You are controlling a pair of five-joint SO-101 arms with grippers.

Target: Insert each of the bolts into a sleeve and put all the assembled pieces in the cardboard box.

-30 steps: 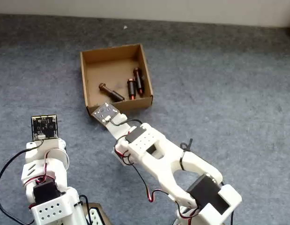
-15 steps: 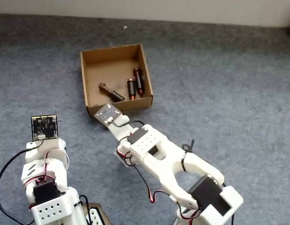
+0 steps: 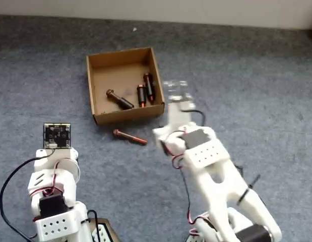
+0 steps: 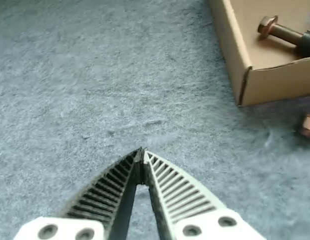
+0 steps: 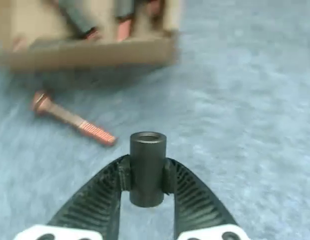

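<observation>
Grey, felt-like carpeting covers the table (image 3: pixel 256 75), and a pale strip of wall runs along its far edge. On it sits a shallow, open-topped brown cardboard box (image 3: pixel 128 115) with thin creased walls. Three assembled pieces lie inside, each a copper-coloured bolt in a dark cylinder: one (image 3: pixel 119 100) lies slanted near the middle, and two (image 3: pixel 141 95) (image 3: pixel 148 86) lie side by side against the wall nearest the right arm.

A loose copper-coloured hex-head bolt (image 3: pixel 129 137) with a reddish threaded end lies flat on the carpet just outside the box's front wall, apart from it.

The right gripper (image 5: pixel 147 175), with black ribbed fingers, is clamped on a short dark metal sleeve (image 5: pixel 147 150), hollow end facing away from the wrist, held above the carpet near the loose bolt. The left gripper (image 4: pixel 141 152) has its ribbed fingertips pressed together with nothing between them, over bare carpet near the box's corner.
</observation>
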